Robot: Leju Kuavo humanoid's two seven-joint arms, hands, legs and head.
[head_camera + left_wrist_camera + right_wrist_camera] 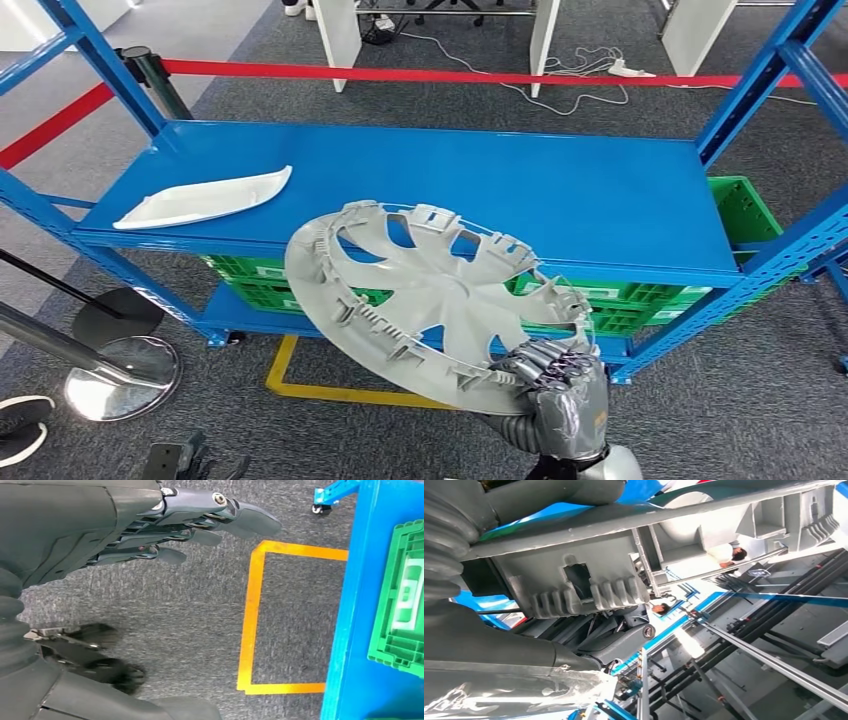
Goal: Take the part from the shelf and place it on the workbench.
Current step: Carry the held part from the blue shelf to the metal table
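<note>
From the head view, the right hand [555,385] grips the rim of the grey wheel cover [430,300] at its lower right edge, fingers wrapped over the rim. The wheel cover is held tilted in the air in front of the blue shelf [560,190], off its top board, with its ribbed inner side and clips facing the camera. A white curved part [205,200] lies flat on the left end of the shelf's top board, well apart from the wheel cover. Green crates [610,300] sit on the lower level of the shelf, and a red barrier tape [420,75] runs behind it. A yellow floor marking [330,392] shows on the grey carpet below the shelf.

The right wrist view gives the close side of the grip: the wheel cover's grey rim [589,580] with its toothed clips lies across the right hand [574,630], thumb on one side and darker fingers on the other, with ceiling rails beyond.

The left wrist view shows the left hand [165,530] hanging over the carpet, holding nothing, its fingers stretched out and slightly apart. Beyond it lie the yellow floor marking [250,620], the edge of the blue shelf [350,630] and a green crate [400,600]
</note>
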